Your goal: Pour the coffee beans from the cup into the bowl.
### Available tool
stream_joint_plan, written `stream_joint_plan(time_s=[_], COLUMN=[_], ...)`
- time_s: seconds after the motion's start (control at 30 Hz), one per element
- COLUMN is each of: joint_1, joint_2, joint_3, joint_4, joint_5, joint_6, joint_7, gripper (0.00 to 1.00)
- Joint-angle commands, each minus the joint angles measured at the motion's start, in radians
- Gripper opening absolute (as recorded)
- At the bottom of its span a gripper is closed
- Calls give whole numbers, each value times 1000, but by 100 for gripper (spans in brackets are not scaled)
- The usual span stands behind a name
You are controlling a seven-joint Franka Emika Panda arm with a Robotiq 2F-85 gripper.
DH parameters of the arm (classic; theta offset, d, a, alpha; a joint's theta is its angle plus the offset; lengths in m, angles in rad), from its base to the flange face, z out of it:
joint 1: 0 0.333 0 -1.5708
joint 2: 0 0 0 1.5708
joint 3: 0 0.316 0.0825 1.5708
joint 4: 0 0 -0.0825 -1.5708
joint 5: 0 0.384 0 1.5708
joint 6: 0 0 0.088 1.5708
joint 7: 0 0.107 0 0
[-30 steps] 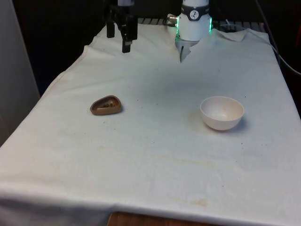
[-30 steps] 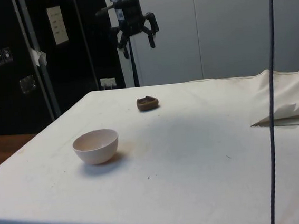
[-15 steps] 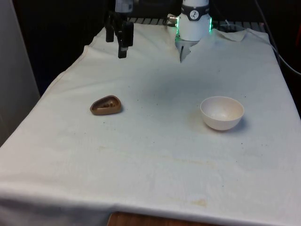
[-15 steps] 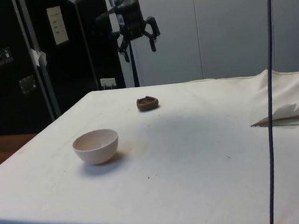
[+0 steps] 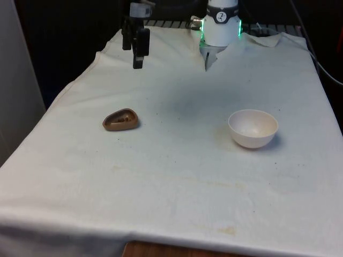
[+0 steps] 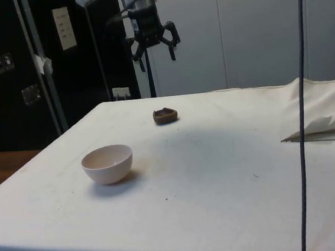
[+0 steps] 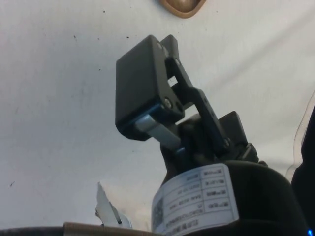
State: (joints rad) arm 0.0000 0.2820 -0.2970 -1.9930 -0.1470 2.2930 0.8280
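A small brown cup (image 5: 120,119) with dark coffee beans in it rests on the white cloth on the front view's left; in the side view the cup (image 6: 165,115) sits toward the far edge. A white bowl (image 5: 253,128) stands empty on the front view's right, and that bowl (image 6: 107,163) is nearer the camera in the side view. My black gripper (image 5: 132,56) hangs high in the air beyond the cup, well above the table. The side view shows the gripper (image 6: 155,51) open, nothing between its fingers. From the wrist, the cup (image 7: 183,5) lies beyond one black finger (image 7: 142,88).
The robot's white base (image 5: 221,27) stands at the table's far end, with bunched cloth (image 6: 327,119) beside it. A thin dark cable (image 6: 300,118) hangs across the side view. Bare cloth lies between cup and bowl. The table's front edge (image 5: 161,243) runs low in the front view.
The gripper has come down a little. Its fingers stay open. Cup and bowl have not moved.
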Motion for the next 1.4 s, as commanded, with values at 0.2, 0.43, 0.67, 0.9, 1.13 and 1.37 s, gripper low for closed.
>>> stream_joint_plan(time_s=[0.2, 0.43, 0.67, 0.9, 1.13, 1.37], joint_1=[3, 6, 8, 11, 10, 10], joint_2=[6, 13, 23, 37, 46, 53], joint_3=[-1, 1, 2, 4, 4, 4], joint_4=[-4, -5, -4, -1, -2, -3], joint_5=[2, 3, 4, 6, 6, 7], joint_6=[18, 20, 20, 20, 23, 31], joint_7=[57, 107, 162, 224, 268, 305], gripper=[100, 100, 100, 100, 100, 100])
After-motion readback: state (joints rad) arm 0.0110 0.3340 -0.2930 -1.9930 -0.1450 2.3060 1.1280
